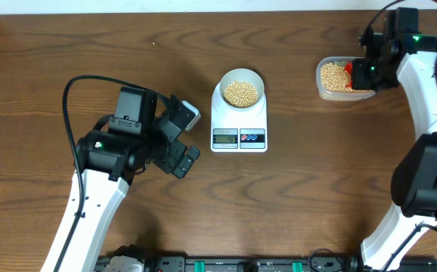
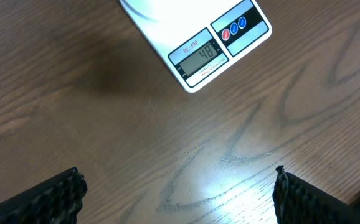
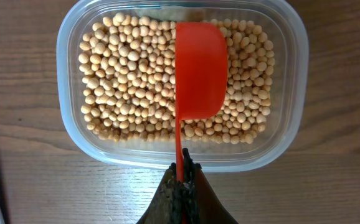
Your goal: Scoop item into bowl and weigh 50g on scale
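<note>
Your left gripper (image 1: 189,137) near left, jaws wide apart, your right gripper (image 3: 181,177) far right, pinched on red scoop (image 3: 198,68) handle.

White arm links (image 1: 90,208), black joints (image 1: 109,151), black cable (image 1: 66,98), green light (image 1: 414,38).

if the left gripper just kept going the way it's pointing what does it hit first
Most likely bare table, short of the scale; the open left gripper seems angled down at the wood, though depth is unclear.

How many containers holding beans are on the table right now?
2. The bowl sits on the scale at centre; the clear tub is at the far right, under the red scoop.
</note>
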{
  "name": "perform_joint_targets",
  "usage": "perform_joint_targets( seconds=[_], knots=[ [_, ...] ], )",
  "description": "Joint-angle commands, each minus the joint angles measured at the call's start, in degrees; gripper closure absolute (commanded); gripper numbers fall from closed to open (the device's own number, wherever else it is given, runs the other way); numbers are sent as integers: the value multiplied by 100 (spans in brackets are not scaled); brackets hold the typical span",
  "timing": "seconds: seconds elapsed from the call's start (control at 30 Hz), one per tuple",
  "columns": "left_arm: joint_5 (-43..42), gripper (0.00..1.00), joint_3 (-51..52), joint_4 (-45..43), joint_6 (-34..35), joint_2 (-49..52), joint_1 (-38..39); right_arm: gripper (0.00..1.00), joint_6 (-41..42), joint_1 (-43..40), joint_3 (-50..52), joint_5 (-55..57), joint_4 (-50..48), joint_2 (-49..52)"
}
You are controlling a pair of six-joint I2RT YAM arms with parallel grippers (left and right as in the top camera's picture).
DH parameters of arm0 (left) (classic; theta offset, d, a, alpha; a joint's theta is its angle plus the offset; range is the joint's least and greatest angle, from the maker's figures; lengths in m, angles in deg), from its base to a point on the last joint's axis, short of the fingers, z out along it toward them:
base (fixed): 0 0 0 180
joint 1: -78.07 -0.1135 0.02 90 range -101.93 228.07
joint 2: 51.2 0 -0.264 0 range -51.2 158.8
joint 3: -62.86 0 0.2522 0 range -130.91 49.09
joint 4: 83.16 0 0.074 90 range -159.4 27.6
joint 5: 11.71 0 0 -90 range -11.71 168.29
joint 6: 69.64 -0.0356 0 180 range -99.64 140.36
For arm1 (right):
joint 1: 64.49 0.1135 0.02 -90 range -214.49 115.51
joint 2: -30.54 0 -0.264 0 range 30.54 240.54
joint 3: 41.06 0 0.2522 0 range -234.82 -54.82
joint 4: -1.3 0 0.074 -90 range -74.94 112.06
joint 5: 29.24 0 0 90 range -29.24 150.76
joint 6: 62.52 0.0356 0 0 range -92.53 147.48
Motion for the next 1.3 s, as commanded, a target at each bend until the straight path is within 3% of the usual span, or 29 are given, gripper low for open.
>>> perform_joint_targets(
  seconds=[0.0, 0.2, 0.7, 0.83, 1.27],
  knots=[
    [22, 2, -13, 13, -98, 26, 2, 99, 48, -129, -122, -474, 9, -197],
    [22, 2, -13, 13, -98, 26, 2, 99, -66, -376, -122, -1530, -26, -197],
    [22, 2, -13, 13, -98, 26, 2, 99, -219, -822, -122, -2411, 107, -197],
    [22, 2, -13, 13, -98, 26, 2, 99, -785, -1045, -122, -2824, 382, -197],
    [22, 2, -13, 13, -98, 26, 2, 99, -1161, -1320, -122, -3838, 455, -197]
  ],
)
